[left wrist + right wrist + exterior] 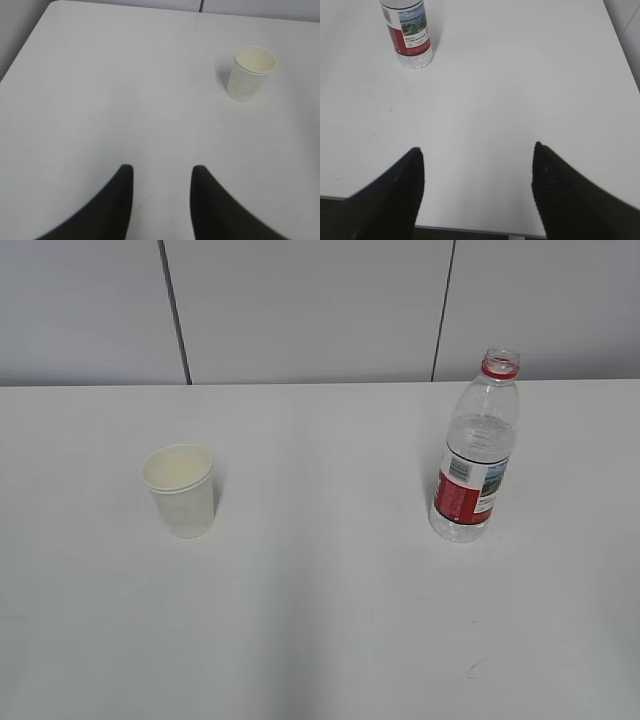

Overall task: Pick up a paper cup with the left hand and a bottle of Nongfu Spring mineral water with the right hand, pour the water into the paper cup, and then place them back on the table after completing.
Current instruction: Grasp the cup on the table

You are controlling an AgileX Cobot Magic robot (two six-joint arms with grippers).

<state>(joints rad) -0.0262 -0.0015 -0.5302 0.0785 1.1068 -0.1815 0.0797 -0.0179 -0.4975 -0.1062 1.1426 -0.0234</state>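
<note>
A white paper cup stands upright on the left of the white table. It also shows in the left wrist view, far ahead and to the right of my left gripper, which is open and empty. A clear water bottle with a red label and no cap stands upright on the right, partly filled with clear water. In the right wrist view the bottle is far ahead and left of my right gripper, which is open and empty. Neither gripper shows in the exterior view.
A grey panelled wall runs behind the table. A small dark scuff mark lies on the tabletop at front right. The table's near edge lies just under my right gripper.
</note>
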